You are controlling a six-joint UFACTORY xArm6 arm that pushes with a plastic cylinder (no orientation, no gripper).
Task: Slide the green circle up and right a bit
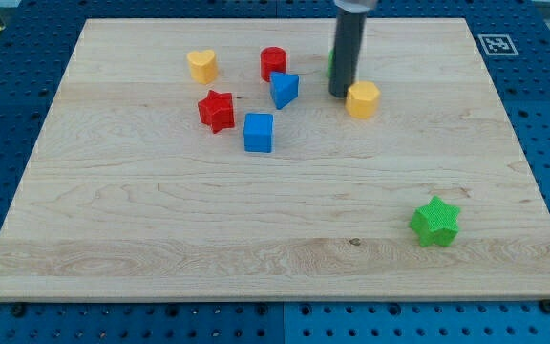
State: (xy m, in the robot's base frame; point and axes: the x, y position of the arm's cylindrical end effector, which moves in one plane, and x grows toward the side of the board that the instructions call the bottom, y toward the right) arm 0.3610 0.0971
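Observation:
The green circle [330, 65] shows only as a thin green sliver at the left edge of my dark rod, near the view's top; the rest is hidden behind the rod. My tip [341, 95] rests on the board just below that sliver and touches or nearly touches the left side of a yellow hexagon [363, 99].
A red cylinder [273, 63], a tilted blue block [284, 90], a blue cube [258, 132], a red star [217, 110] and a yellow heart [201, 66] lie left of the tip. A green star [435, 222] sits at lower right. A tag marker [494, 43] is at the board's top right corner.

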